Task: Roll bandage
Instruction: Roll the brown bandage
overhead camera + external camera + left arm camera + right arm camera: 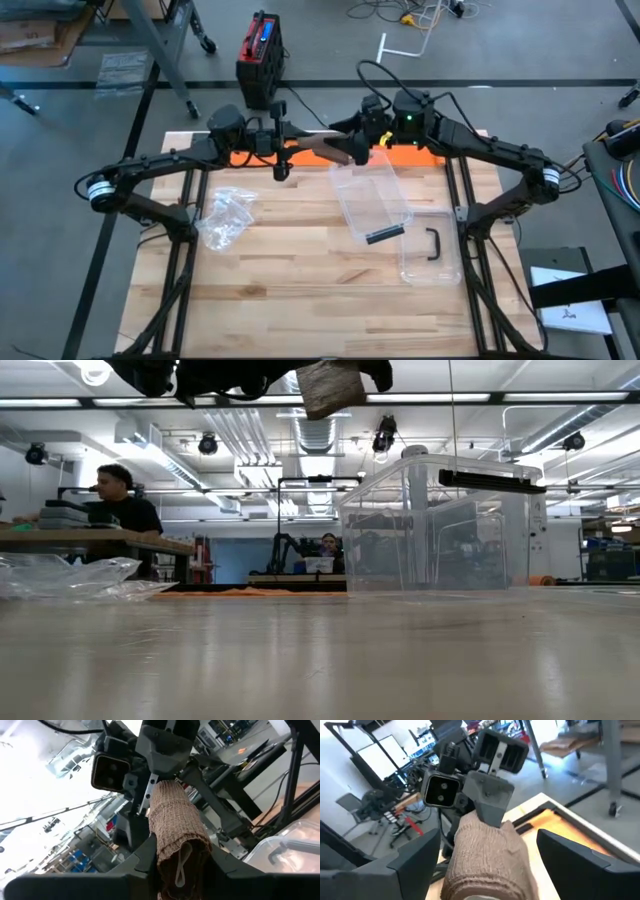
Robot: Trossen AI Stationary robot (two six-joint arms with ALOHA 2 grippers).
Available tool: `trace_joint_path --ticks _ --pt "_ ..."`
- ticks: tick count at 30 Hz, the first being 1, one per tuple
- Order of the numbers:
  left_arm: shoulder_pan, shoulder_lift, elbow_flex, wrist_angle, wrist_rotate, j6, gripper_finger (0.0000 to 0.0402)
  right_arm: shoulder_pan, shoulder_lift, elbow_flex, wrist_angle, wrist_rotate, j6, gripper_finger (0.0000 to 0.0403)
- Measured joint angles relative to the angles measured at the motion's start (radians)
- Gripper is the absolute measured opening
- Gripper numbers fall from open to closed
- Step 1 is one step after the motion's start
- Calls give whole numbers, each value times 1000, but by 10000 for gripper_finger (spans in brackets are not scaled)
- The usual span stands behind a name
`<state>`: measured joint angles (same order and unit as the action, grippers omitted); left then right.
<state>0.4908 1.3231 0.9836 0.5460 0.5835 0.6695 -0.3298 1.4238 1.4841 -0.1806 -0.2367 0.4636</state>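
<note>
The bandage (325, 150) is held up in the air over the far edge of the table (300, 290), at about 12 o'clock in the high view. It looks mostly rolled already. A fat brown roll is seen, and one short loose end is seen hanging from it in the left wrist view (181, 870). Tucking that end in seems to be what is left, and then the roll has to be put down somewhere.

On the left, a crinkly plastic bag (225, 217) lies at about 9 o'clock. The left gripper (290, 148) is clamped on one end of the roll. The roll sticks out from it toward 3 o'clock.

The right gripper (358, 150) is spread wide. Its fingers (415, 860) are seen on both sides of the roll, not squeezing it. A clear box (372, 198) sits nearer, at about 5 o'clock from the roll.
</note>
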Motion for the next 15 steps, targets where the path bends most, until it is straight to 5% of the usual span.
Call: trace_joint_path --ticks 15 --pt "1 16 0 19 -7 7 84 -4 65 17 40 -84 69 264"
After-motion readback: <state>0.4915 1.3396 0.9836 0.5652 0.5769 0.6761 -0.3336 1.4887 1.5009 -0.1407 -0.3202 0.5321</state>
